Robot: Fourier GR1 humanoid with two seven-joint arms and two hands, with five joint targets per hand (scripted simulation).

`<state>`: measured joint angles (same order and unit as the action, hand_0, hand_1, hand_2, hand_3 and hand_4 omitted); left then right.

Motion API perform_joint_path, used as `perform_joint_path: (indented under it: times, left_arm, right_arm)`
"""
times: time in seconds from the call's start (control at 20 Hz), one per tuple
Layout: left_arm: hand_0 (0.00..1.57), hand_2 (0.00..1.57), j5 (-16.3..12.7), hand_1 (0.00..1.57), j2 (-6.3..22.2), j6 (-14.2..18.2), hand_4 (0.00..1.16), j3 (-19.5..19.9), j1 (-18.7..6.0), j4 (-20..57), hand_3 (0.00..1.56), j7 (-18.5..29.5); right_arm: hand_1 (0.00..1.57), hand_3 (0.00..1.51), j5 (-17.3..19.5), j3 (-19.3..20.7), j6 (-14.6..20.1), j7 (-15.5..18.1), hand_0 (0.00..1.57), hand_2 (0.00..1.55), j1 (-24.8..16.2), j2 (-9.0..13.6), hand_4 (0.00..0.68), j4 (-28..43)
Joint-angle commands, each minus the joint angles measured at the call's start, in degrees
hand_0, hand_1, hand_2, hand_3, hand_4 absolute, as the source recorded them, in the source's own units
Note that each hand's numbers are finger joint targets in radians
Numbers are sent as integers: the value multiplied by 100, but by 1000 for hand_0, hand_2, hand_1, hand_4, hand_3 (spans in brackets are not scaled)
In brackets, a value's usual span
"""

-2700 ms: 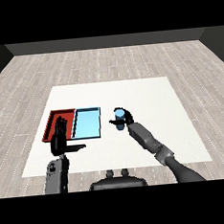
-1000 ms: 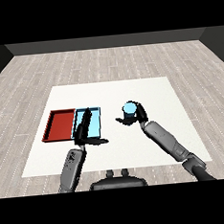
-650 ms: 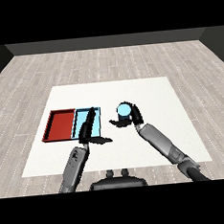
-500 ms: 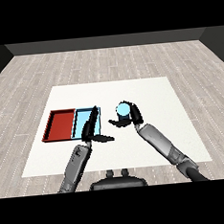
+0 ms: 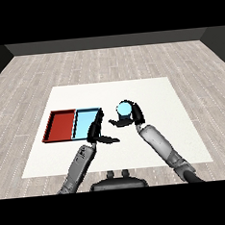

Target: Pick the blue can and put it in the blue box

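Observation:
The blue can (image 5: 124,108) is lifted above the white table, its light blue top facing me, and my right hand (image 5: 133,117) is curled round it. It hangs just right of the light blue tray (image 5: 84,123), which lies beside the red tray (image 5: 61,125). My left hand (image 5: 97,131) reaches over the blue tray's right edge with straight fingers and thumb spread, holding nothing. A small gap separates the left hand from the can.
The white table (image 5: 173,128) extends to the right and front of the trays. Grey wooden floor (image 5: 110,61) surrounds it. Both forearms rise from the lower corners toward the table's middle.
My right hand has lifted the can above the table. My left hand has moved right, from over the trays to the blue tray's right edge.

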<state>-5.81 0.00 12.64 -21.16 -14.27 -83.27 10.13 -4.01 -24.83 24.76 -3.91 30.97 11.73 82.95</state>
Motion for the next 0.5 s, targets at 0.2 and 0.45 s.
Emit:
perform_joint_path:
  times: [0.2,0.45]
  left_arm:
    - [0,0,-142,0,51,-452,0,396,-79,111,0,30]
    - [0,0,52,0,0,-191,0,245,-302,157,0,-261]
  right_arm:
    - [1467,1380,767,186,-312,-255,1467,1443,-217,-486,584,254]
    - [1485,1389,1148,359,-502,-516,1485,1458,-136,-777,576,79]
